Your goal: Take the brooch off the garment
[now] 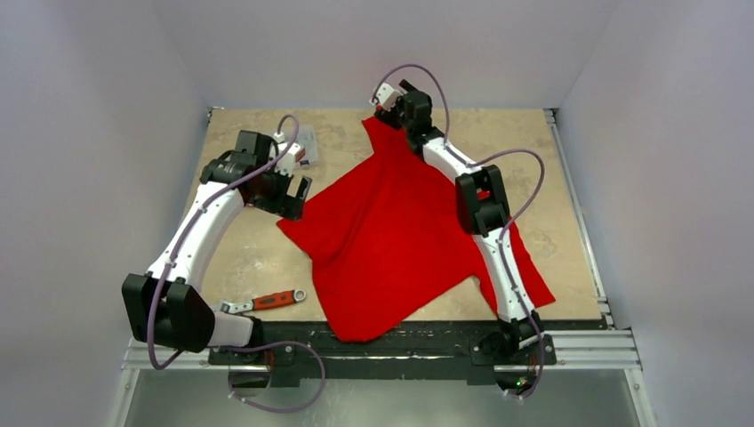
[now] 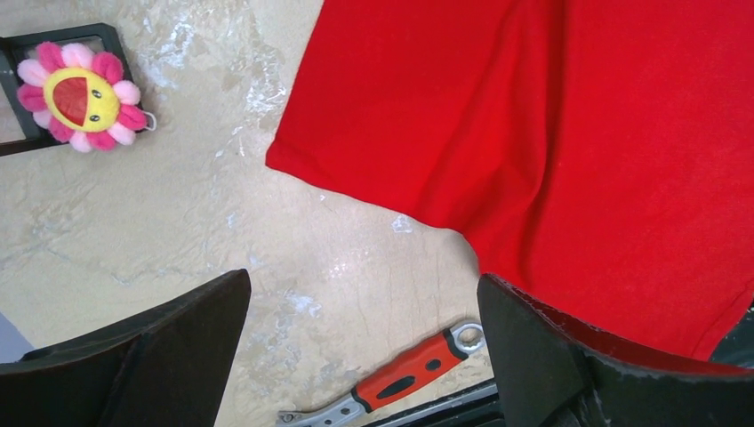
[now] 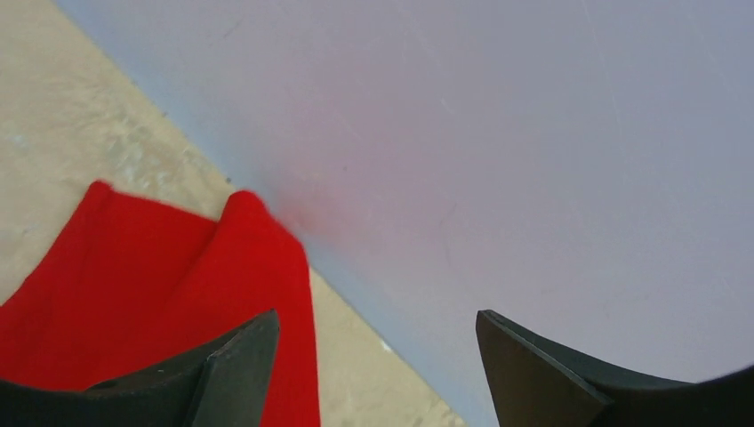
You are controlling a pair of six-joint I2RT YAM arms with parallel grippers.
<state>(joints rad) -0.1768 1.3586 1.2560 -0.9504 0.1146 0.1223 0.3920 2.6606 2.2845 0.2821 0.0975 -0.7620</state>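
Observation:
The brooch (image 2: 82, 96), a pink-petalled flower with a yellow-red centre, lies on the tan table to the left of the garment, apart from the cloth and partly on a black frame (image 2: 18, 89). The garment (image 1: 391, 240), a bright red T-shirt, is spread over the table's middle, with one corner reaching the back wall. My left gripper (image 1: 293, 196) hovers open by the shirt's left edge (image 2: 356, 191), with bare table and a wrench in view between its fingers (image 2: 178, 338). My right gripper (image 1: 389, 96) is open at the back wall. The red cloth (image 3: 160, 276) lies beside its left finger (image 3: 236, 365) and partly between the two.
A red-handled wrench (image 1: 267, 301) lies on the table near the front left, and it also shows between my left fingers as the wrench (image 2: 405, 381). The grey back wall (image 3: 498, 160) stands close in front of my right gripper. A black rail (image 1: 400, 334) runs along the front edge.

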